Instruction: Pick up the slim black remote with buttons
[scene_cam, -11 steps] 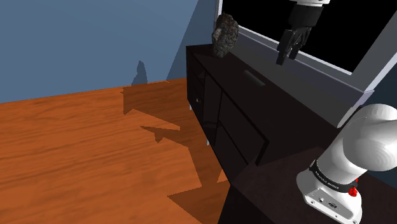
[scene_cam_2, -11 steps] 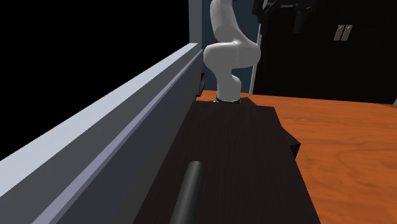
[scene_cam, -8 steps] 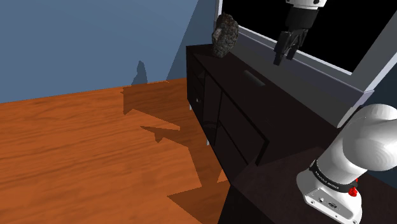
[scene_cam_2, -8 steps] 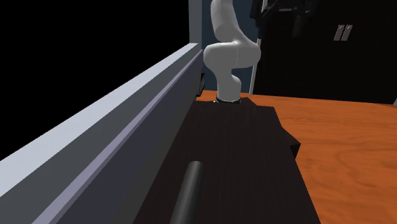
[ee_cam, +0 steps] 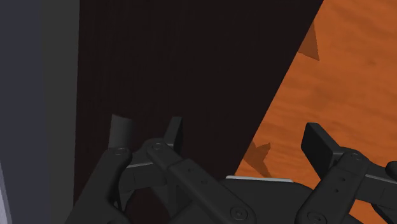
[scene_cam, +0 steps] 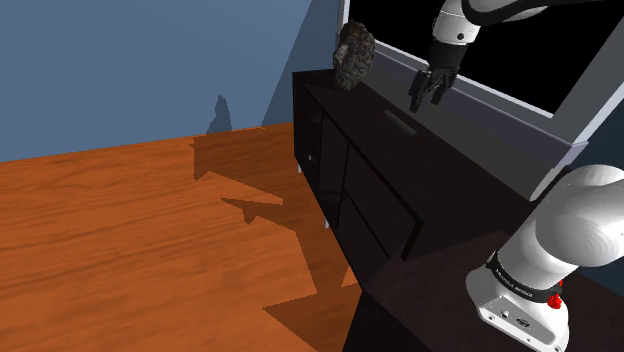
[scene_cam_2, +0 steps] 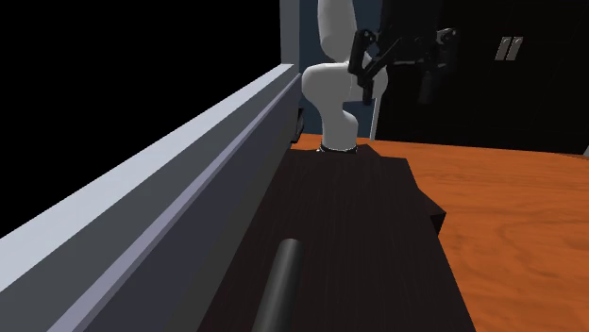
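Remote (scene_cam: 400, 123) flat on top of a long dark cabinet (scene_cam: 450, 165), about midway along it, near the grey ledge (scene_cam: 500, 118) that runs along the cabinet's back edge. Slim, dark, nearly the same tone as the top it lies on, so its outline is faint in the shoulder view. In the second exterior view the remote (scene_cam_2: 279, 281) sits close to the camera as a dark rounded bar, its near end cut off by the lower edge. Buttons cannot be made out in either view.

Gripper (scene_cam: 425, 92) hangs above the cabinet, over the front edge, apart from the remote and pointing down. Fingers (ee_cam: 121, 132) stand wide apart with nothing between them. The second exterior view shows the gripper (scene_cam_2: 396, 83) high up, in front of the white arm (scene_cam_2: 332, 80).

Cabinet front has drawer and door panels. A rough grey rock-like lump (scene_cam: 353, 55) sits at the far end of the top. Floor (scene_cam: 130, 230) is orange wood, with a blue wall (scene_cam: 120, 60) behind. Beyond the ledge lies a black area (scene_cam: 545, 65). Stand (scene_cam: 420, 315) is at lower right.
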